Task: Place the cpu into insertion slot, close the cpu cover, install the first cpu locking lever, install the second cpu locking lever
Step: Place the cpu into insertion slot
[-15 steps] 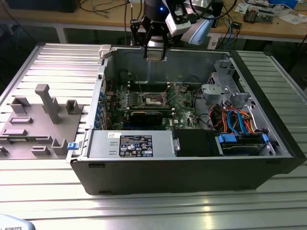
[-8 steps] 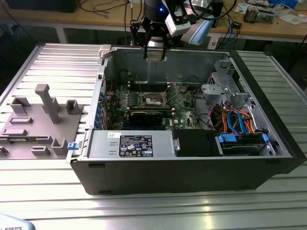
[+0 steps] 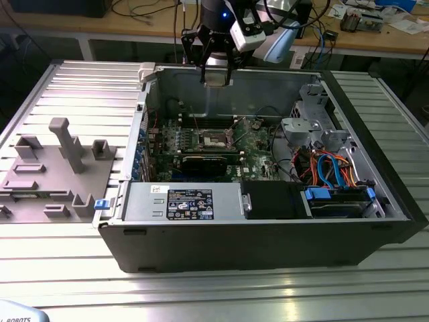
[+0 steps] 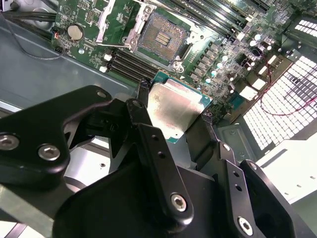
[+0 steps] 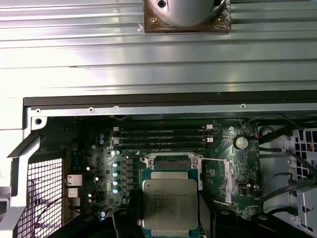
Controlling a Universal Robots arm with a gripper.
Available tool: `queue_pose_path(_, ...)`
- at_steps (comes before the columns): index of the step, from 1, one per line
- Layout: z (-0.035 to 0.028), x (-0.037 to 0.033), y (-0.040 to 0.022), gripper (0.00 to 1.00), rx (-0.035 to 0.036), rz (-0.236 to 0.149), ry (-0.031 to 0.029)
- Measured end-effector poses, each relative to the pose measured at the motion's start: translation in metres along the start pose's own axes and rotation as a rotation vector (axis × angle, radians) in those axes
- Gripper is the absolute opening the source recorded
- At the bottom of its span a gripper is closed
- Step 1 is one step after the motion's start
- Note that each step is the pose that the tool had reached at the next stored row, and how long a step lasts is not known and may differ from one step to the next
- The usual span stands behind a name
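Note:
My gripper point(image 3: 216, 72) hangs above the open computer case, near its far wall, shut on the cpu point(image 3: 216, 76). The cpu point(image 4: 174, 106) is a flat silver-grey square on a green carrier, pinched at two opposite edges by the black fingers point(image 4: 144, 121). In the first wrist view the cpu point(image 5: 170, 202) covers the near part of the insertion slot point(image 5: 171, 162). The insertion slot point(image 4: 161, 35) lies uncovered on the green motherboard point(image 3: 255, 144), its dark centre showing. A silvery frame that looks like the cpu cover point(image 4: 115, 22) stands swung open beside it.
The black case point(image 3: 268, 235) holds a power supply point(image 3: 184, 201) at its near side and a drive cage with blue cables point(image 3: 335, 178) on the exterior view's right. A grey fixture with blocks point(image 3: 53, 171) sits on the ribbed metal table at the exterior view's left.

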State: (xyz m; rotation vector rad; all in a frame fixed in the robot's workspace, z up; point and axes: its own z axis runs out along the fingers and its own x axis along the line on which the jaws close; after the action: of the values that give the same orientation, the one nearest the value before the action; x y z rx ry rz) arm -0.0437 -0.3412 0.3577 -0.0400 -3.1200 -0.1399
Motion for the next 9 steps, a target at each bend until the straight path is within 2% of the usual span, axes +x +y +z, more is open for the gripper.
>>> queue_pose_path(9, 0.0022, 0.0006, -0.0002, 0.54, 0.0000, 0.000, 0.0000)
